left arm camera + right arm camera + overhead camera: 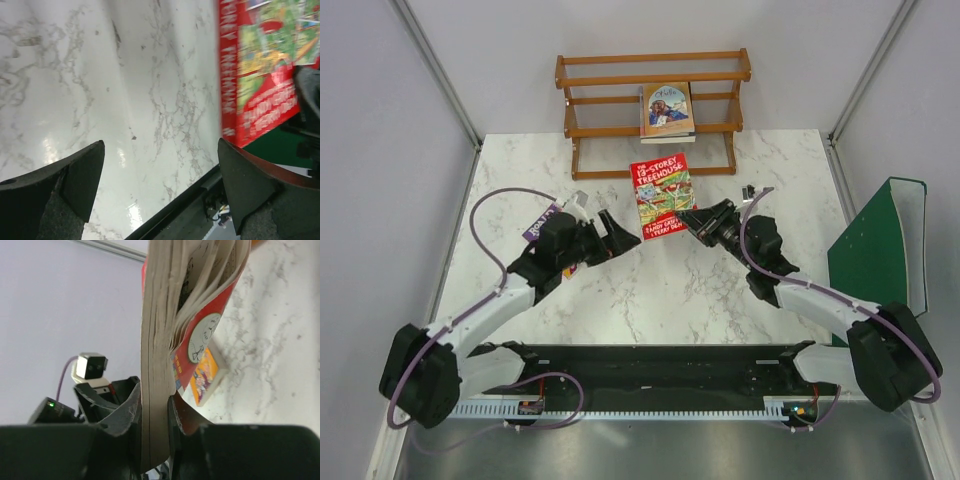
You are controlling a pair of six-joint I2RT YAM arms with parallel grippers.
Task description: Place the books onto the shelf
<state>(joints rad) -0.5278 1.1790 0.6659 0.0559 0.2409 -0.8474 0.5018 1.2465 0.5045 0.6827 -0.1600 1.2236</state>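
Red cartoon-covered paperback (660, 193) is held in the air above the middle of the white marble-patterned table (650, 290), just in front of the brown wooden shelf of thin rails (653, 80). The right gripper (688, 220) is clamped narrowly on its lower right corner. In the right wrist view the right gripper (152, 407) pinches the block of pages between its two fingers, while beyond the grip the leaves of the red cartoon-covered paperback (200, 335) fan apart and the cover bows outward.

The left gripper (620, 230) hangs just beside the book's lower left corner with its jaws spread wide and nothing between them. Its wrist camera shows the left gripper (160, 150) over bare marble, the red cartoon-covered paperback (255, 80) apart from it at the upper right.

On the shelf's middle rails an orange paperback with a blue oval picture (666, 106) stands face out. A purple paperback (538, 223) lies on the table, partly hidden under the left arm. A large green binder (880, 245) leans at the table's right edge
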